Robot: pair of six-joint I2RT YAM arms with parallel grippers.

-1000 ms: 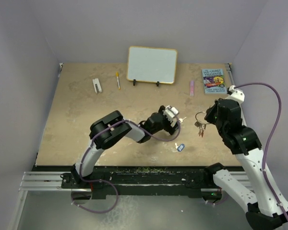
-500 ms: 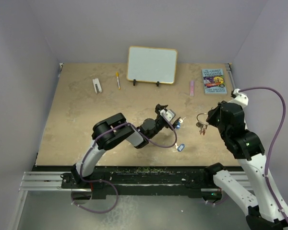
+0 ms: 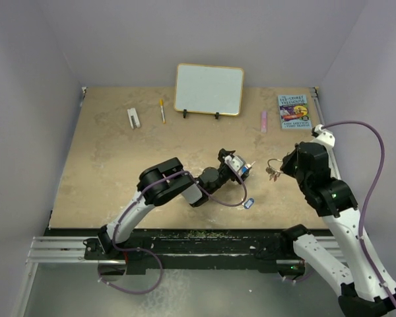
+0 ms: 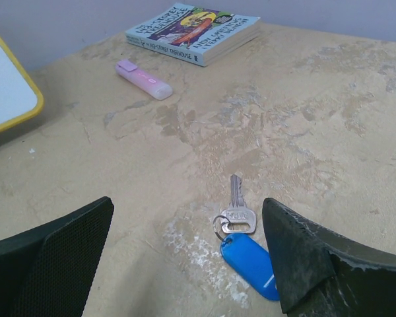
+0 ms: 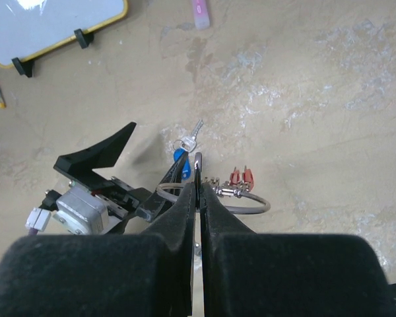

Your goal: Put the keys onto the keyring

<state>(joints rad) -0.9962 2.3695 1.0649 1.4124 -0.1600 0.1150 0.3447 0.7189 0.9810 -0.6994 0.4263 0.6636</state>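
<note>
Counted: two arms, two grippers. One keyring (image 3: pixel 275 162), pinched in the tightly closed right gripper (image 5: pixel 198 165), right of centre over the tabletop (image 3: pixel 105 165); lifted. Two red-headed keys (image 5: pixel 241 176) on that ring, just left of the pinch.

Two further keys, both loose on the tabletop. First blue-tagged key (image 4: pixel 241 234) seen in the left wrist view between the two fingers (image 4: pixel 53 257) of the left gripper (image 4: pixel 187 201), touching neither. Second blue-tagged key (image 3: pixel 248 203) nearer the arm bases, apart from both grippers. Wide gap on the left gripper, nothing in it.

Along the far edge: one whiteboard (image 3: pixel 209 89), one book (image 3: pixel 294 111), one pink marker (image 3: pixel 264 121), one yellow pen (image 3: pixel 162 110), one small white object (image 3: pixel 133 117), too small to identify.

Versus a second ago: left elbow further right, left gripper rotated, close to the first blue-tagged key as before. Same spots for both blue-tagged keys. Right gripper and keyring about where they were, red-headed keys a touch closer to the left gripper. Far-edge items unmoved.
</note>
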